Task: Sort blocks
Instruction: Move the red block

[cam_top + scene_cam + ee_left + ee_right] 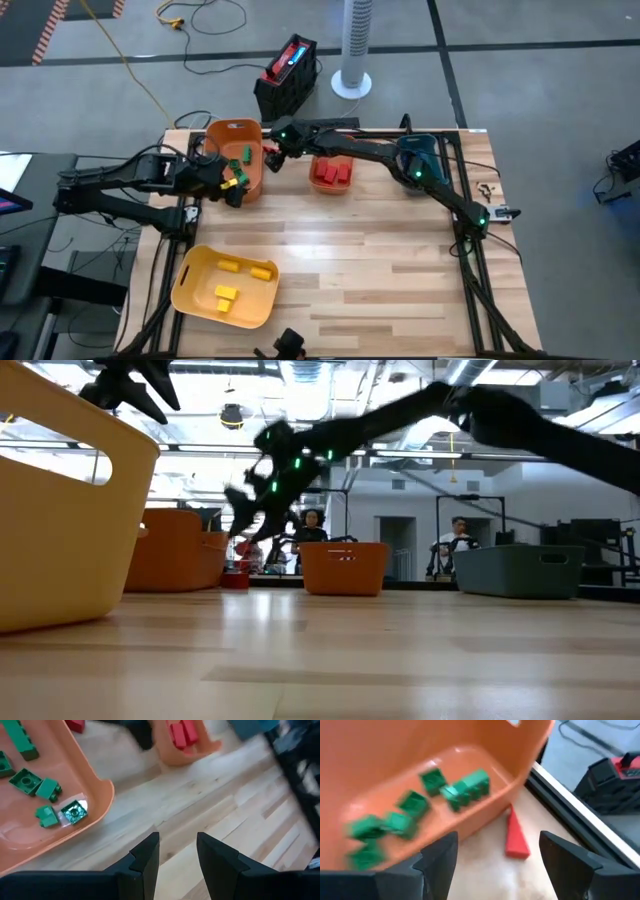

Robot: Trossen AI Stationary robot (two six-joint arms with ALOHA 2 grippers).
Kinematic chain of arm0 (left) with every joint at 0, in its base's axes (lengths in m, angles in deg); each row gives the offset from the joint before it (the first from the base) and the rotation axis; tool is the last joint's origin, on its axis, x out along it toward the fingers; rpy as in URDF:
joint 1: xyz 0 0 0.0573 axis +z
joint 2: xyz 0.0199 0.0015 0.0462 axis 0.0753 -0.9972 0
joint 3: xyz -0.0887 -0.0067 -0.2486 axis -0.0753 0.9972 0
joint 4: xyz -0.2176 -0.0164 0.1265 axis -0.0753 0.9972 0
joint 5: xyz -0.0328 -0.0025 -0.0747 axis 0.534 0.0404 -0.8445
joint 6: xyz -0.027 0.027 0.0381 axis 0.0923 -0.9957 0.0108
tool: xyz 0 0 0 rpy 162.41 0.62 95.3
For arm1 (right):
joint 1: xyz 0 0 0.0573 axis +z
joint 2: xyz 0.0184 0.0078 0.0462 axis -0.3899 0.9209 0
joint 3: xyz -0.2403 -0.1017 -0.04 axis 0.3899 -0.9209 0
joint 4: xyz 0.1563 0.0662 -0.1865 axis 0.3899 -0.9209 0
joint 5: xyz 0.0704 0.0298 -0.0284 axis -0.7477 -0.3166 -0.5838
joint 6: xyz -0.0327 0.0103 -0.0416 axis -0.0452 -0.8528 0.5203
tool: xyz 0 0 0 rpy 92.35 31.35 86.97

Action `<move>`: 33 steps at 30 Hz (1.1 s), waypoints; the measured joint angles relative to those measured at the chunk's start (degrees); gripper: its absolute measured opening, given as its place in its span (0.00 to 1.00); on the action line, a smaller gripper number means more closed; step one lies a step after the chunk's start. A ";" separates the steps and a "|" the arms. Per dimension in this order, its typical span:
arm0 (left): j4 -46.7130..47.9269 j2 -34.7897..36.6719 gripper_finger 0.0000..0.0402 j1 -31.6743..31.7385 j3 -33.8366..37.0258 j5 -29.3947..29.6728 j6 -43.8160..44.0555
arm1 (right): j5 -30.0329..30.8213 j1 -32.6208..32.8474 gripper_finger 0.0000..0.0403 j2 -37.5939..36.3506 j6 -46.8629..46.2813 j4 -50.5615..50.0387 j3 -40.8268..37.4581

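High view: left gripper (237,192) hangs at the near edge of the orange bin (236,134) of green blocks (243,156). Right gripper (268,160) sits just beside that bin's right wall. Red blocks (330,173) lie in a second orange bin (331,186), yellow blocks (227,294) in the yellow bin (190,292), and a teal bin (416,160) stands under the right arm.

Left wrist view only: fingers (146,860) narrowly apart, nothing between them, over bare worktop (220,815).

Right wrist view: a red block (516,839) lies on the worktop outside the bin of green blocks, ahead of the wide-spread, empty fingers (440,857).

Low view adds two people in the room behind.
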 joint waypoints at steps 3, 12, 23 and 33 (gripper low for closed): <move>0.65 -2.93 0.31 3.87 -0.74 -4.38 -4.72 | -0.13 0.69 0.72 -4.20 -1.03 -6.54 -0.02; 0.17 -15.13 0.31 23.52 -3.22 -16.51 -18.18 | 0.15 0.89 0.72 -17.69 6.47 -34.53 -0.48; 0.86 -37.07 0.31 30.30 -18.10 -18.83 -33.14 | 3.63 1.55 0.72 -38.98 10.08 -33.55 -22.62; 2.72 -52.11 0.31 32.00 -27.37 -14.04 -44.66 | 3.65 4.13 0.72 -62.59 2.50 -13.89 -54.87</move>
